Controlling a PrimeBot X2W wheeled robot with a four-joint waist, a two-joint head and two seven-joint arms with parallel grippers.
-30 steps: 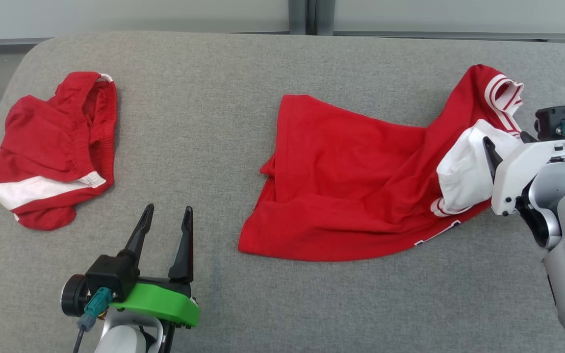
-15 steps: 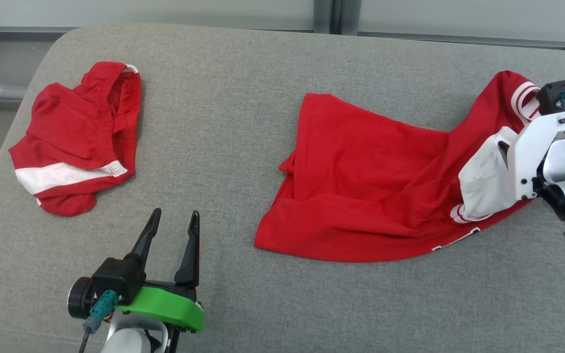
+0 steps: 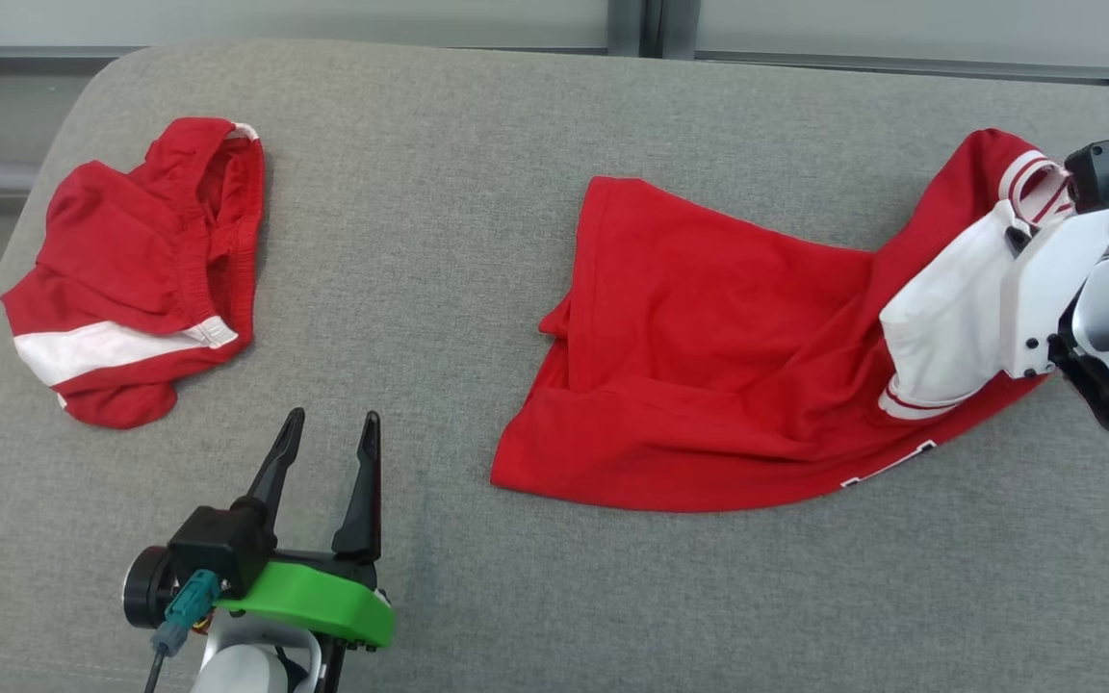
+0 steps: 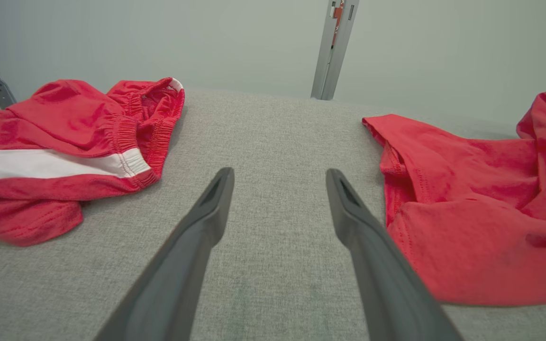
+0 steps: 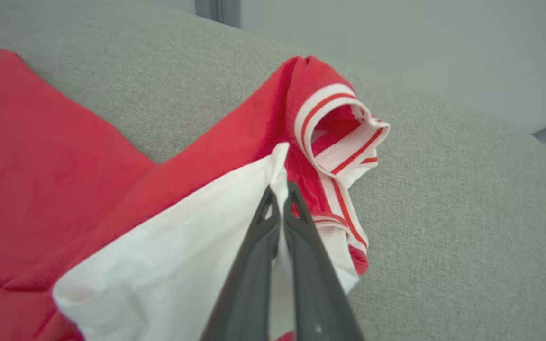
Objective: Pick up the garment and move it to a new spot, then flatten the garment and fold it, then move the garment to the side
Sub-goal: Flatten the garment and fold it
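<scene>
Left to right across the grey tabletop (image 3: 477, 192): red shorts (image 3: 131, 269), bunched, untouched; left end effector (image 3: 333, 416), fingers spread, empty; red jersey (image 3: 709, 385), crumpled right of centre; right end effector (image 5: 280, 189), clamped on its white sleeve (image 3: 944, 327). Seemingly at flattening now, with folding and moving aside ahead.

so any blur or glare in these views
Head view: even soft light, no glare, red shirt and shorts sharp. Left wrist view: wide-angle stretch, left gripper soft toward the bottom edge. Right wrist view: right gripper blurred up close, striped cuff clearer.
</scene>
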